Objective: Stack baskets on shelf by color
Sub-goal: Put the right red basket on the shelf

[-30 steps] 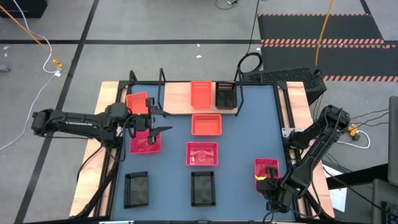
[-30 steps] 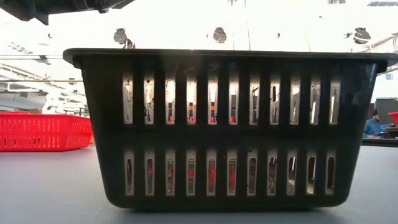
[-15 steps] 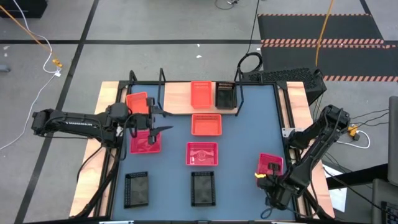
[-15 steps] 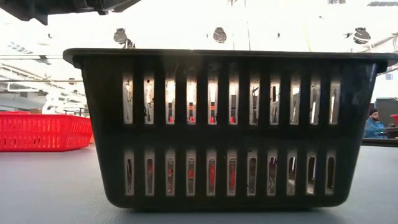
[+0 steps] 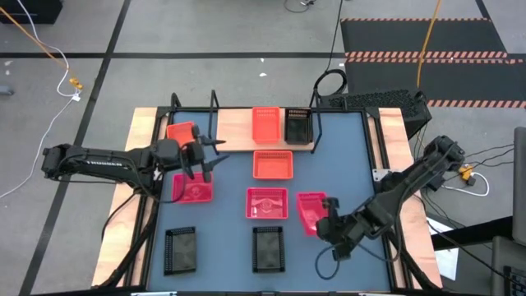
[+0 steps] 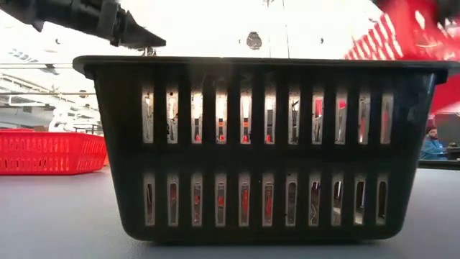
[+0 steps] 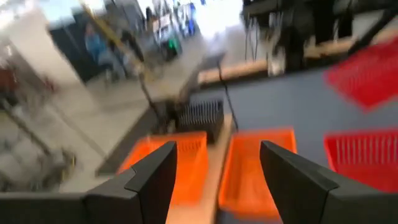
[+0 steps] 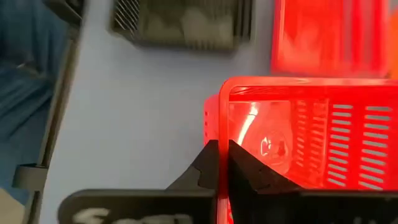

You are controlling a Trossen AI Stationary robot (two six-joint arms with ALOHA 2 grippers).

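Note:
The shelf [image 5: 234, 131] stands at the table's far edge and carries an orange basket [image 5: 181, 131] [image 5: 265, 123] and a black basket [image 5: 297, 125]. On the table rest two orange baskets [image 5: 273, 164], two pinkish-red baskets [image 5: 268, 202] [image 5: 191, 191] and two black baskets [image 5: 181, 249] [image 5: 268, 248]. My left gripper [image 5: 212, 156] [image 7: 217, 155] is open and empty, beside the shelf's left part. My right gripper [image 5: 329, 220] [image 8: 221, 146] is shut on a third pinkish-red basket [image 5: 311, 212], right of the middle pinkish-red one. My right gripper holds the pinkish-red basket by one side wall [image 8: 217, 124] near a corner, one finger inside the basket and one outside. The fingers come from the table's right side. The basket is lifted clear of the table and tilted, as the low view [image 6: 417, 29] shows.
One black basket [image 6: 266, 144] stands close in front of the low camera and hides most of the table there; a red basket [image 6: 50, 151] shows to its left. The blue tabletop [image 5: 345, 164] lies bare on the right. Cables and a black rack [image 5: 370, 103] lie beyond the far right corner.
My right gripper has carried the pinkish-red basket from the table's near right corner toward the left, lifted and tilted, to beside the middle pinkish-red basket. My left gripper has shifted a little toward the shelf and stays open.

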